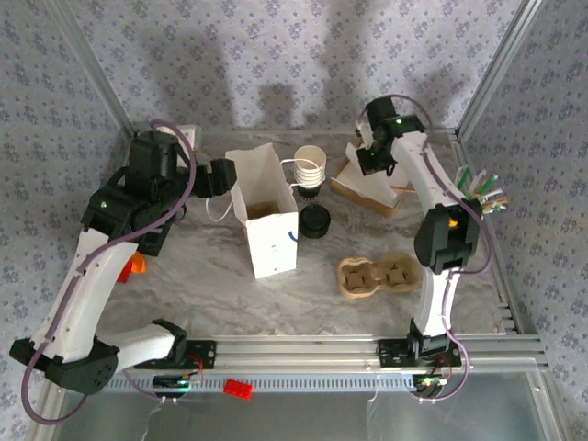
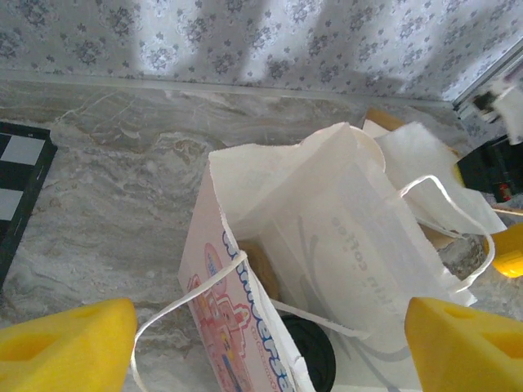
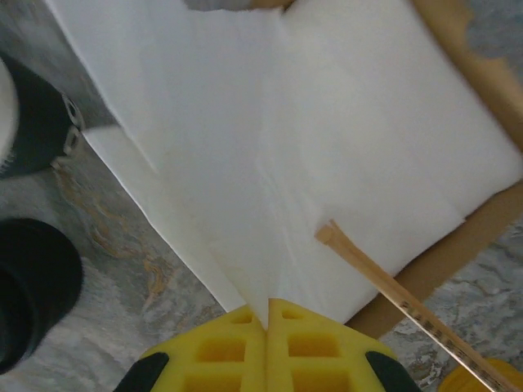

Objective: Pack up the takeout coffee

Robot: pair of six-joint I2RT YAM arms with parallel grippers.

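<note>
The white paper bag stands open mid-table with something brown inside. My left gripper is at the bag's back left rim. It is open, with its yellow fingers wide on either side of the bag's mouth. A paper cup stands behind the bag's right side, and a black lid lies in front of it. My right gripper is shut on the edge of a white napkin, part of the stack on a brown tray. A wooden stirrer lies on the napkin.
A cardboard cup carrier lies at the front right. Stirrers and packets stick up at the right rail. An orange object sits by the left arm. A checkered board lies left of the bag. The patterned walls are close behind.
</note>
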